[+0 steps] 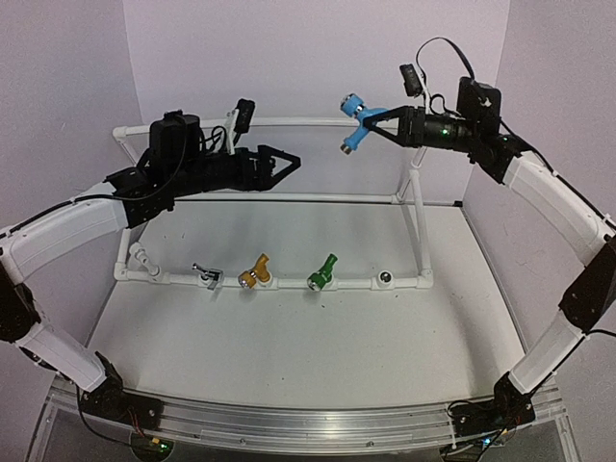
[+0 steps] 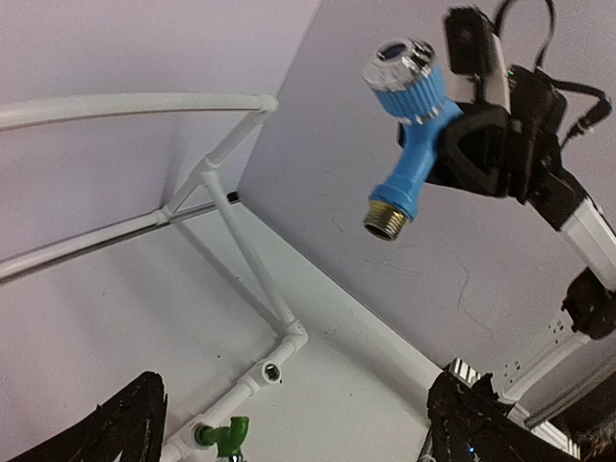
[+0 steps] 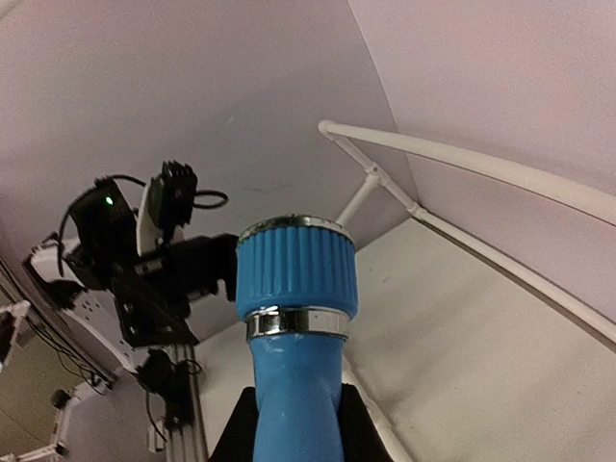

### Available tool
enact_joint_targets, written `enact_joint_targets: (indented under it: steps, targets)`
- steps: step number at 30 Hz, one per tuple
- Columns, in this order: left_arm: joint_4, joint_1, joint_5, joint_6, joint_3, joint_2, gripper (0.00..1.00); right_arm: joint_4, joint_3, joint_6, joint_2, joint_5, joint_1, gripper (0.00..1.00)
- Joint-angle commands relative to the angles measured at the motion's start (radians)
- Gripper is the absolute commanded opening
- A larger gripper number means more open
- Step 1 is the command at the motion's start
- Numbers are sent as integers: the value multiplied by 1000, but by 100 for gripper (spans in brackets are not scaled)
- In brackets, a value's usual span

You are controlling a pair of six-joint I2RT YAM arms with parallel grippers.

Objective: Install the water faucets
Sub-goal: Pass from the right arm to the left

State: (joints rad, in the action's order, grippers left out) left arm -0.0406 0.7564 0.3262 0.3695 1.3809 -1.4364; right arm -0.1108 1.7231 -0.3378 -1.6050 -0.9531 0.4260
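Blue faucet (image 3: 294, 318) up close, clamped by its body in the right gripper (image 1: 377, 121), held high near the back right corner of the white PVC pipe frame (image 1: 289, 198), threaded brass end pointing down. Left gripper (image 1: 287, 164) spread wide, holding nothing, raised over the frame's left side, facing the blue faucet but apart from it. Seated in a row along the front rail, left to right: silver faucet (image 1: 206, 275), yellow faucet (image 1: 254, 273), green faucet (image 1: 322, 272). Just right of green, a bare round socket (image 1: 384, 279).

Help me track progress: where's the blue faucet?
Top view, upper right: the blue faucet is held in the right end effector, up by the pipe frame.
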Motion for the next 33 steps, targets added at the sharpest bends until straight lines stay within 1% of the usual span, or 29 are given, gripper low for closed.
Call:
enact_joint_targets:
  steps: [1,4,8,10,12,14,16,19,20,21,24,30,33]
  targets:
    - [122,55,180,-168,128,-74,93,263,13,-320,3,-70,69,0]
    - [124,82,199,-209,175,-102,91,261,-7,-294,19,-71,112,0]
    - [136,103,169,-248,198,-111,86,261,-38,-287,36,-78,146,0]
    - [133,110,166,-264,212,-115,82,260,-50,-278,43,-80,162,0]
    - [120,115,164,-276,227,-119,76,258,-63,-267,50,-79,170,0]
    - [110,116,159,-278,230,-117,67,255,-69,-257,54,-78,169,0]
    - [91,117,153,-284,229,-109,55,248,-66,-244,57,-77,170,0]
    - [49,116,151,-302,226,-96,34,223,-52,-222,60,-77,169,0]
    - [18,116,150,-308,221,-90,29,212,-44,-210,60,-77,170,0]
    - [8,116,151,-309,214,-84,26,203,-39,-201,60,-75,170,0]
    - [0,116,150,-313,184,-64,27,181,-27,-190,62,-79,170,0]
    - [-11,116,146,-312,183,-70,38,167,-17,-194,58,-71,174,0]
    - [-13,116,137,-312,189,-77,40,164,-8,-195,49,-67,181,0]
